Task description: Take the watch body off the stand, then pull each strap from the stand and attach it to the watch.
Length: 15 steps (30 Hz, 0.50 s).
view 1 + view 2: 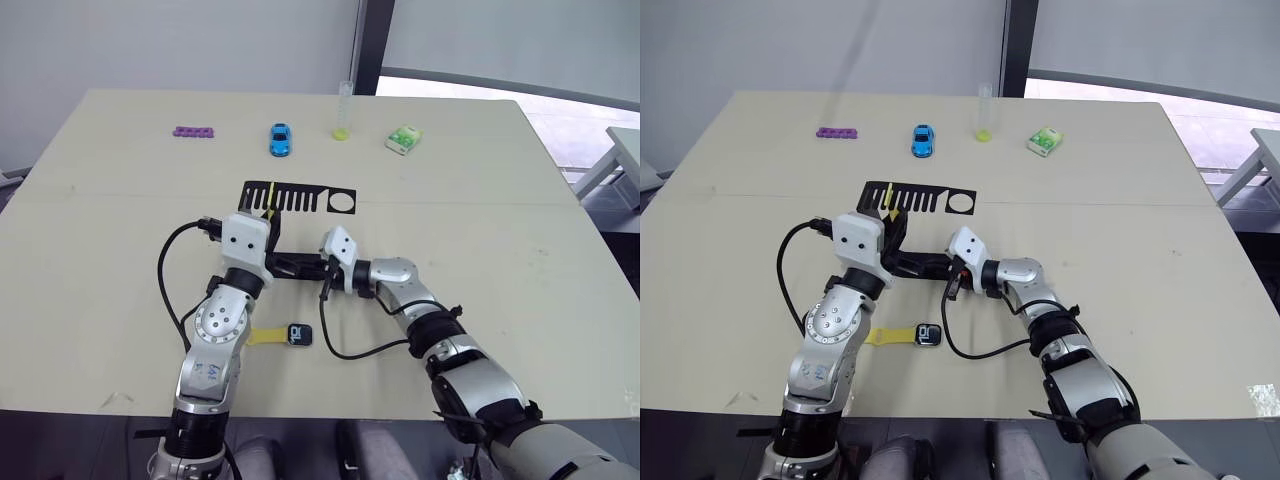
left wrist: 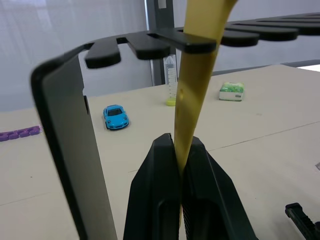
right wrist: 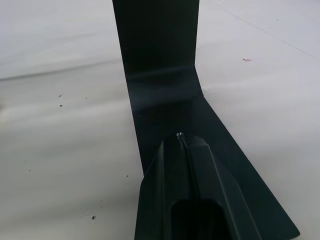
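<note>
One flexible yellow strap (image 2: 192,95) hanging in the comb slots of the thin black stand (image 1: 298,197) mid-table is pinched by left claw (image 2: 177,155), right claw (image 3: 182,142) closed on the stand's flat base.

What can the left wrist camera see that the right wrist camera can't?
Left wrist view: the left gripper shut on a yellow strap hanging from the stand's comb top, with a blue toy car, a green packet, a clear tube and purple blocks behind. Right wrist view: the right gripper shut over the stand's flat base. Both share the black stand and the pale table.
</note>
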### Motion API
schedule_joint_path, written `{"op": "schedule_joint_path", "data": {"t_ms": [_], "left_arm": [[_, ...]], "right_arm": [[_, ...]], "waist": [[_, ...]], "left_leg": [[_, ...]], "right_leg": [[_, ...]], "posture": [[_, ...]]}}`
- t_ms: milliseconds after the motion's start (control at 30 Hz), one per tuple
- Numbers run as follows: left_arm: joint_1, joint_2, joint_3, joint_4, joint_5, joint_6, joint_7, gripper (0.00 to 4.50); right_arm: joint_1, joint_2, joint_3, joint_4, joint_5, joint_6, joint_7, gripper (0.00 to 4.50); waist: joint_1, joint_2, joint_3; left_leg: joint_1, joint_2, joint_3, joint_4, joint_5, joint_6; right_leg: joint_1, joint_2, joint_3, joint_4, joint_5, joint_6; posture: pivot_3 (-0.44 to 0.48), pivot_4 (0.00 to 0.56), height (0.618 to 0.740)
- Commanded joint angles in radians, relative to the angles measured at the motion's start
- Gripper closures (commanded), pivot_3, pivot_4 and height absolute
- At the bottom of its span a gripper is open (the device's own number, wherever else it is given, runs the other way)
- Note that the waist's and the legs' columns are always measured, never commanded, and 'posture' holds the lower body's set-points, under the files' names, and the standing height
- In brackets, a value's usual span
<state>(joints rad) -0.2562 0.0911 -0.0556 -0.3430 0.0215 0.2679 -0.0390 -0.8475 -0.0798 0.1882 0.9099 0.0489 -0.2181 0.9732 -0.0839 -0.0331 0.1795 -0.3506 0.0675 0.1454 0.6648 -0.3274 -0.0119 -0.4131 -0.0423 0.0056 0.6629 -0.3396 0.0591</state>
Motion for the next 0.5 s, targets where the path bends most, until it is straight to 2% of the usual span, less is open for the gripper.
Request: {"op": "schedule_joint_path", "data": {"t_ms": [33,333,500], "left_arm": [[0.004,0.002,-0.005,-0.06,-0.013,-0.029,-0.024,4.46],[0.027,0.015,0.001,-0.09,-0.037,-0.021,-0.068,4.46],[0.058,0.055,0.021,-0.119,-0.057,-0.037,-0.113,4.46]], "right_arm": [[0.031,0.013,0.012,0.042,-0.03,0.034,-0.03,4.5],[0.025,0.021,0.011,0.052,-0.035,0.054,-0.07,4.5],[0.018,0.022,0.014,0.063,-0.038,0.056,-0.074,4.5]], "waist": [[0.0,0.0,0.0],[-0.002,0.0,0.0],[-0.001,0.0,0.0]], "left_leg": [[0.0,0.0,0.0,0.0,0.0,0.0],[0.0,0.0,0.0,0.0,0.0,0.0],[0.001,0.0,0.0,0.0,0.0,0.0]], "right_leg": [[0.0,0.0,0.0,0.0,0.0,0.0],[0.0,0.0,0.0,0.0,0.0,0.0],[0.0,0.0,0.0,0.0,0.0,0.0]], "posture": [[0.0,0.15,0.74],[0.0,0.15,0.74],[0.0,0.15,0.74]]}}
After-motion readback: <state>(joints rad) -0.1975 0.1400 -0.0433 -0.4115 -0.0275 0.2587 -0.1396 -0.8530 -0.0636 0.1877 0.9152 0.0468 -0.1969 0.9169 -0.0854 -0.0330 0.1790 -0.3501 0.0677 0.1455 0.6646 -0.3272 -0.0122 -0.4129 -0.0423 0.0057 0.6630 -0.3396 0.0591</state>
